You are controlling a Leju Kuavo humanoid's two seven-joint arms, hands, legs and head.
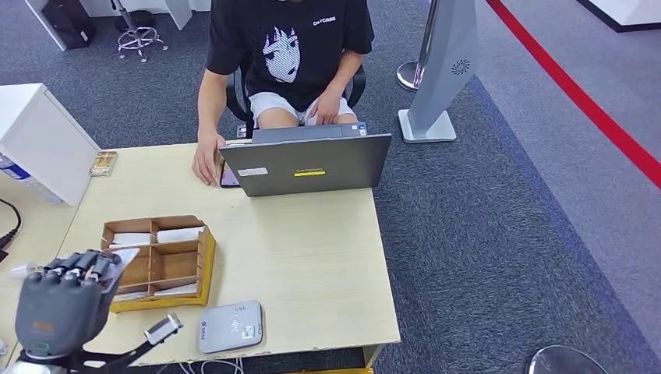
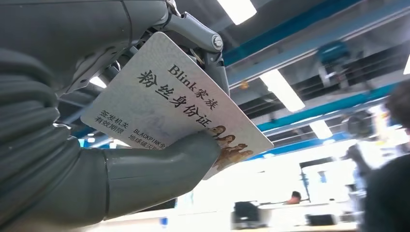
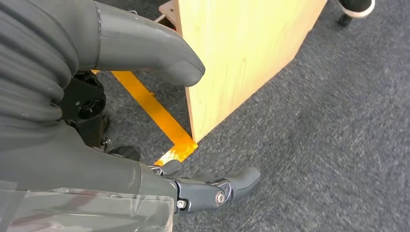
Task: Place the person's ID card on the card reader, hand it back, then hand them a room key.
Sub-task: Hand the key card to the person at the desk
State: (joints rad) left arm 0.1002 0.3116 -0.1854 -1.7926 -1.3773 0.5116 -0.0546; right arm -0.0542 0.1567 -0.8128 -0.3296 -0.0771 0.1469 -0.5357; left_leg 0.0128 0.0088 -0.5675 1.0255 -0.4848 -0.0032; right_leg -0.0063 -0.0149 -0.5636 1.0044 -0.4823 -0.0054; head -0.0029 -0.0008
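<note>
Your left robot hand (image 2: 121,145) pinched the ID card (image 2: 169,101).

You held the flat, shiny card with round corners up off the smooth wooden table (image 1: 312,249), near the grey, rounded card reader (image 1: 229,326). Your right robot hand (image 3: 159,121) hung spread above the rough carpet (image 3: 329,125), holding nothing.

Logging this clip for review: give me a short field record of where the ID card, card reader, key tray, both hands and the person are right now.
id card: gripped between the thumb and fingers of the left hand, raised above the table's near left corner
card reader: grey, flat on the table near the front edge, nothing on it
key tray: wooden divided tray, white cards in its compartments
right hand: hanging beside the table, holding nothing
person: seated behind a laptop
</note>
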